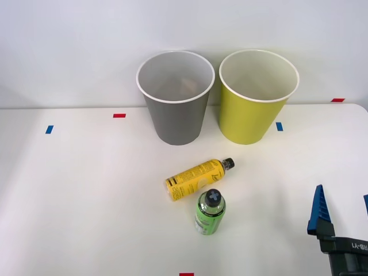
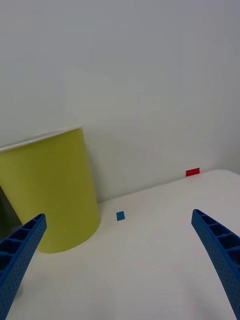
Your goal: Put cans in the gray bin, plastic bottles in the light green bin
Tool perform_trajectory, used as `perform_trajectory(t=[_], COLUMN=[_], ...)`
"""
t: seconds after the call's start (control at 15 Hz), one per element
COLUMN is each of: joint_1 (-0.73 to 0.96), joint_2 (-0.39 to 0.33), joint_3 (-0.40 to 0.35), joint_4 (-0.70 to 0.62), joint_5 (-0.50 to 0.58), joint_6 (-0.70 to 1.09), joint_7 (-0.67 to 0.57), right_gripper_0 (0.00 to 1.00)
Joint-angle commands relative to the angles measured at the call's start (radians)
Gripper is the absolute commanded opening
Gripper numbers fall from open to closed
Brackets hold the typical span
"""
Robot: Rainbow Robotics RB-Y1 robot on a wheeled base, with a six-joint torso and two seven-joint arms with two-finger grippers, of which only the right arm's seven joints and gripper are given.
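While the right gripper (image 2: 120, 265) hangs above the near right part of the white table (image 1: 69, 195), its two blue ribbed fingers (image 2: 220, 255) are spread wide apart with nothing between them. From the front camera, one blue finger rises at the lower right corner, with a sliver of the other at the frame's edge and the dark wrist block below.

Ahead of the gripper, seen from the wrist camera, stands the light green bin (image 2: 50, 195), upright against the pale wall. Between the spread fingers a small blue tape mark (image 2: 120, 215) lies on the table just beside the bin's base, and a red tape mark (image 2: 192, 172) sits farther back near the wall.

From the front camera, the light green bin (image 1: 250, 109) stands at the back of the table, right of centre, with the gray bin (image 1: 175, 109) close beside it on its left. Both are upright, white-rimmed and pale inside.

Nearer the robot, the two plastic bottles sit close together near the table's centre, well to the left of the gripper. The yellow bottle (image 1: 195, 179) lies on its side, its black cap pointing back and to the right, toward the green bin. The green bottle (image 1: 209, 214) stands just in front of it, black cap facing up toward the camera. Whether the two touch is unclear.

Further red and blue tape marks dot the table's edges.
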Motion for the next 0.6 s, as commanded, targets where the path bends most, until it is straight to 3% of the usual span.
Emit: perform_trajectory(t=[0.07,0.4,0.6], joint_1=[0.002,0.004,0.013], joint_2=[0.063,0.103,0.143], joint_3=[-0.027,-0.062,-0.074], joint_4=[0.014,0.015,0.014], joint_5=[0.030,0.059,0.171], joint_6=[-0.001,0.034,0.027], joint_7=[0.000,-0.008,-0.035], right_gripper_0=[1.00,1.00,1.00])
